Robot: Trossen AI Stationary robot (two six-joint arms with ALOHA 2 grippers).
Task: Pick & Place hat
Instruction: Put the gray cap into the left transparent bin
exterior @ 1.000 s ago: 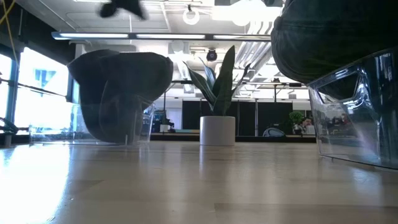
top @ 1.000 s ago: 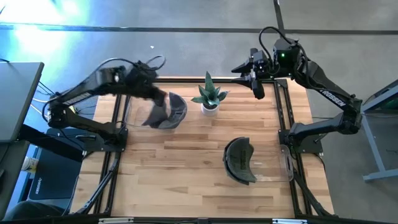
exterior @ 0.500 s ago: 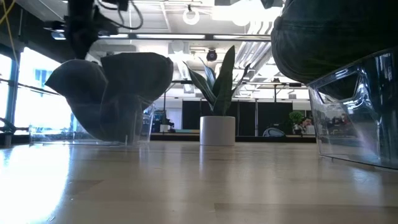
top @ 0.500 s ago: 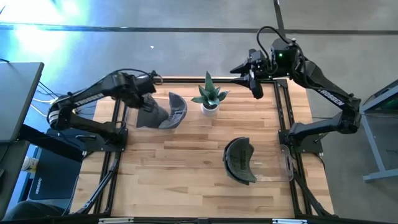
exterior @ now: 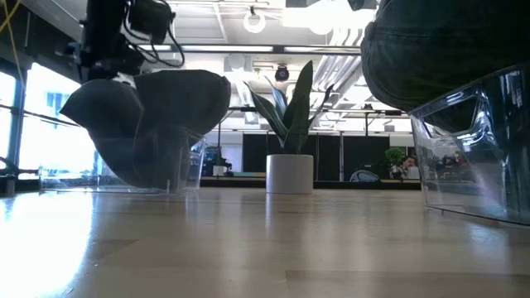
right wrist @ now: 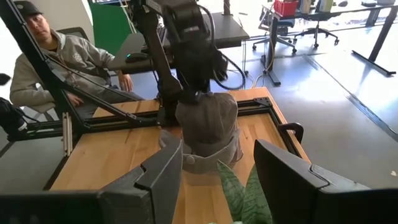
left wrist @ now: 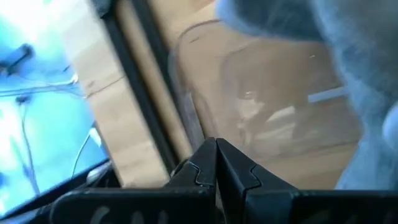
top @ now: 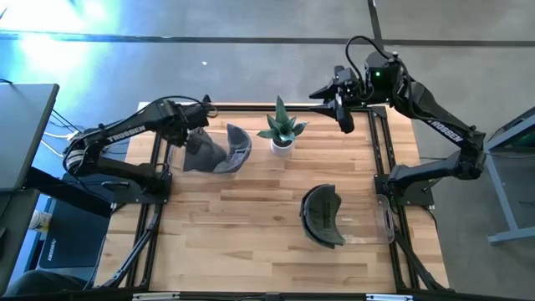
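A grey hat point(top: 221, 150) sits on a clear bin point(left wrist: 205, 81) at the table's far left, its crown toward the left edge. My left gripper point(top: 199, 134) is shut and points steeply down at the crown's left side point(exterior: 99, 103). Nothing shows between its fingers point(left wrist: 216, 163). My right gripper point(top: 344, 113) hangs open and high over the far right. It looks across at the grey hat point(right wrist: 208, 124). My left gripper comes at the hat's crown point(right wrist: 194, 99) from above with shut fingers, at the side toward the table's left edge. The gripper's own body hides the fingertips. I cannot tell whether they press on the cloth or only stand against it. The hat rests on the bin.
A potted plant point(top: 282, 130) stands at the far middle. A dark hat point(top: 322, 215) lies on a second clear bin point(exterior: 472, 149) at the near right. A person point(right wrist: 50, 56) sits beyond the table's left edge. Bare wood lies in the near middle.
My left gripper has come down toward the grey hat and a little toward the table's left edge. It has tipped from nearly level to steeply downward and stayed shut. The hat's crown now bulges out toward the left edge; the rest of the hat has stayed put.
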